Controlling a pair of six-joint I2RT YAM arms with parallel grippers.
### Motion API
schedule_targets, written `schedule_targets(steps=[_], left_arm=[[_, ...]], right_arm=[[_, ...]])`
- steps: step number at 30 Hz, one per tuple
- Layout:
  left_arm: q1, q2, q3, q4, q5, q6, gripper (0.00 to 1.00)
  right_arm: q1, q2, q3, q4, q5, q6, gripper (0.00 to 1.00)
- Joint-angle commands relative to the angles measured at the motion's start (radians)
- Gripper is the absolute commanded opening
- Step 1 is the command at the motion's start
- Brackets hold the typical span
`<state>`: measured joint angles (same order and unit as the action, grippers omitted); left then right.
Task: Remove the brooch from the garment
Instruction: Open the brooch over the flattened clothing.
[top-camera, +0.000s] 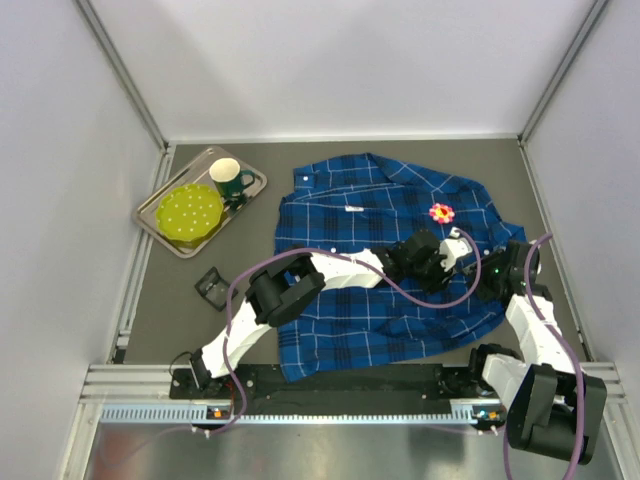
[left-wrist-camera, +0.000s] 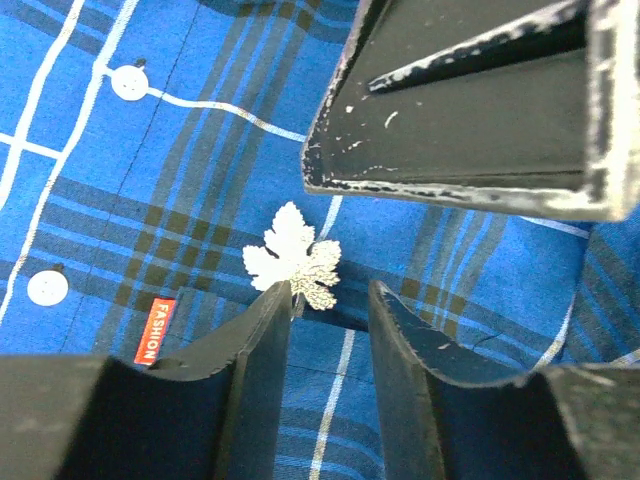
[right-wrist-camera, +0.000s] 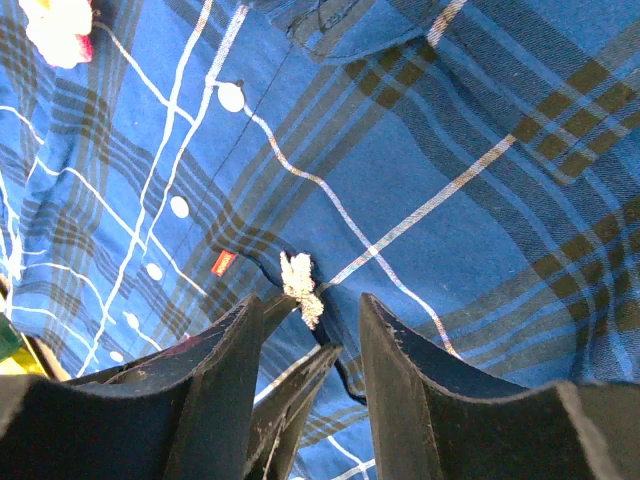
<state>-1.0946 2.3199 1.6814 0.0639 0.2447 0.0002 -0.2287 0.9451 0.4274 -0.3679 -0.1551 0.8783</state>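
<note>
Sitting in tray (top-camera: 256, 185): mug (top-camera: 229, 178), green plate (top-camera: 190, 213)

Left finger (left-wrist-camera: 255, 370) hides the brooch (left-wrist-camera: 293, 262) at its 6 o'clock; the flower (right-wrist-camera: 55, 28) is cropped at 11 o'clock.

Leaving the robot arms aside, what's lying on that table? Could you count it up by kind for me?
Shirt: 1
Brooches pinned on it: 2, a silver leaf and a pink flower
Tray: 1
Green mug: 1
Yellow-green dotted round dish: 1
Small black object: 1
Total: 7
</note>
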Motion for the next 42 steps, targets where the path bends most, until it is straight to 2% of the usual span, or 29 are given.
schedule_targets(steps=[1, 14, 15, 16, 22, 30, 31, 34, 42], left_arm=[[0.001, 0.012, 0.043, 0.016, -0.041, 0.023, 0.41], [0.001, 0.049, 0.092, -0.052, -0.035, 0.035, 0.43], [0.001, 0.05, 0.092, -0.061, -0.035, 0.04, 0.41], [0.001, 0.05, 0.096, -0.059, -0.039, 0.043, 0.32], [0.002, 0.018, 0.064, -0.044, -0.03, 0.041, 0.14], [0.002, -0.004, 0.049, -0.044, -0.028, 0.044, 0.08], [0.002, -0.01, 0.041, -0.036, -0.025, 0.043, 0.04], [0.002, -0.03, 0.023, -0.018, -0.018, 0.041, 0.01], [0.001, -0.031, 0.029, -0.029, -0.013, 0.04, 0.0]], right_arm=[[-0.011, -0.02, 0.025, 0.018, -0.064, -0.004, 0.43], [-0.011, 0.041, 0.017, 0.063, -0.101, 0.007, 0.43], [-0.011, 0.043, 0.014, 0.067, -0.104, 0.01, 0.43], [-0.011, 0.046, 0.011, 0.075, -0.106, 0.011, 0.43], [-0.009, 0.083, 0.002, 0.098, -0.118, 0.022, 0.42], [0.008, 0.129, 0.016, 0.119, -0.107, 0.037, 0.39], [0.025, 0.135, 0.02, 0.118, -0.103, 0.039, 0.39], [0.048, 0.167, 0.039, 0.119, -0.084, 0.044, 0.39], [0.086, 0.193, 0.059, 0.121, -0.047, 0.063, 0.35]])
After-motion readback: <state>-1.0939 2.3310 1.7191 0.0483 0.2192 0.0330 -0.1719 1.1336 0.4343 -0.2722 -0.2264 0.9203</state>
